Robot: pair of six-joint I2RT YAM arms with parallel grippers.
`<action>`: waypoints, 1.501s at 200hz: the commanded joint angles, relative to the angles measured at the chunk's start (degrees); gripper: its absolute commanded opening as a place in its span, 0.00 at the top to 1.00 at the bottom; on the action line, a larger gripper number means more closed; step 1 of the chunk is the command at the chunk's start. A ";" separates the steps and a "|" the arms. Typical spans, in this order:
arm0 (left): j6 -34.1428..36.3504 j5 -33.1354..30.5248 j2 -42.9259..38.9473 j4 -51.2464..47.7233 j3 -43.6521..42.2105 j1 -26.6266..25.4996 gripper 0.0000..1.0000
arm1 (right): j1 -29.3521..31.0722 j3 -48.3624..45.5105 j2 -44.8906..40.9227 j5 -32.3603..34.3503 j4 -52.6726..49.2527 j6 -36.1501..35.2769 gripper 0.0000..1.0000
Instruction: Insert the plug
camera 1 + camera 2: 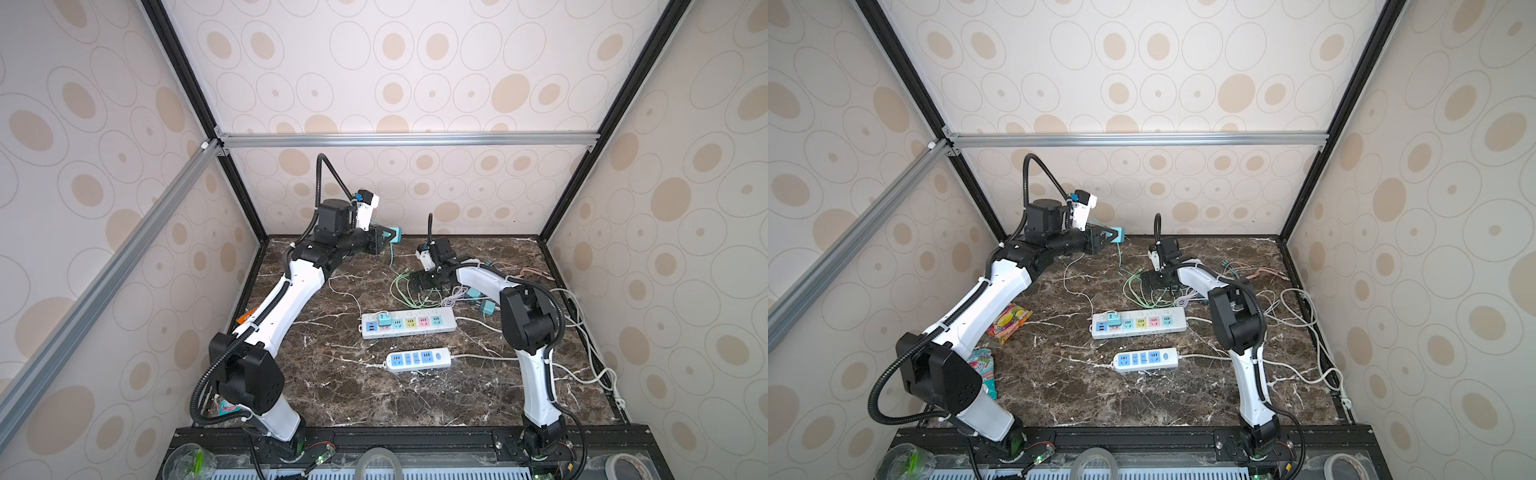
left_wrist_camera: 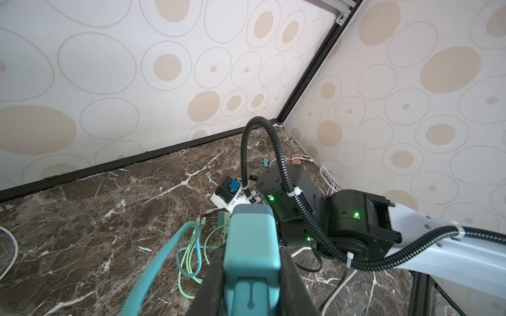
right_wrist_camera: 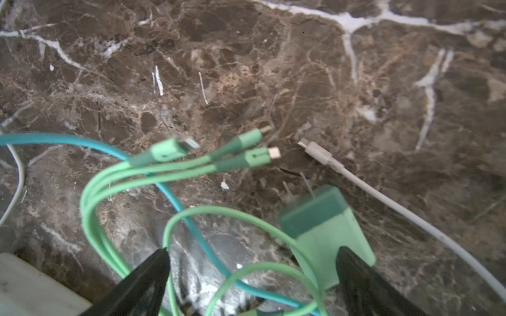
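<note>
Teal plug [image 1: 395, 236] sits clamped between the drawn-in fingers of my left pincer [image 1: 384, 240], held up in the air near the back wall at the left rear of the table [image 1: 353, 395] and well apart from both strips. In my left wrist view it fills the space between my two black fingers, and its teal cable [image 2: 153, 268] droops from it toward the marble. Further forward, toward the middle, lies the long power strip [image 1: 409, 323] with its row of coloured sockets, and a second teal adapter [image 1: 385, 319] is seated near its left end. The short power strip [image 1: 419, 359], with blue sockets, lies just in front of it, nearer my bases. Behind the long strip a tangle of green cables [image 1: 405, 291] sprawls on the marble. My right pincer [image 1: 415, 282] hangs low over that tangle with its fingers spread wide, gripping nothing. My right wrist view shows green loops lying between those spread fingers and a pale green plug [image 3: 325, 227] lying on the marble, prongs pointing away, beside one finger [image 3: 356, 276]. I cannot tell whether that finger touches it, since the picture is soft there. Just beyond it a white cable [image 3: 383, 202] runs across the marble.
</note>
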 commanded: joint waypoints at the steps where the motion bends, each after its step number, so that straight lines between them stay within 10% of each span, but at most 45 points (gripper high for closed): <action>1: 2.37 -3.02 0.51 -2.20 3.84 0.33 1.00 | 2.99 5.20 5.07 13.05 -11.88 -0.82 0.06; 47: 1.68 -16.12 -2.00 -2.81 3.33 3.03 1.00 | 0.62 2.49 3.71 26.42 -13.27 -0.45 0.18; 109: 2.03 -15.82 -4.16 -3.11 1.11 4.61 1.00 | -9.67 -1.40 -0.98 28.56 -15.56 2.44 0.18; 180: 6.64 -5.54 3.72 -12.39 15.10 -1.40 1.00 | -12.77 -11.85 -16.12 5.25 -3.32 0.53 0.07; 241: 5.50 5.03 6.67 -13.13 26.28 -3.89 1.00 | -11.97 -24.04 -23.03 -27.46 24.00 -5.89 0.06; 300: 5.47 7.70 5.91 -13.86 30.67 -3.88 1.00 | -9.58 -22.11 -15.91 -31.12 24.18 -8.46 0.06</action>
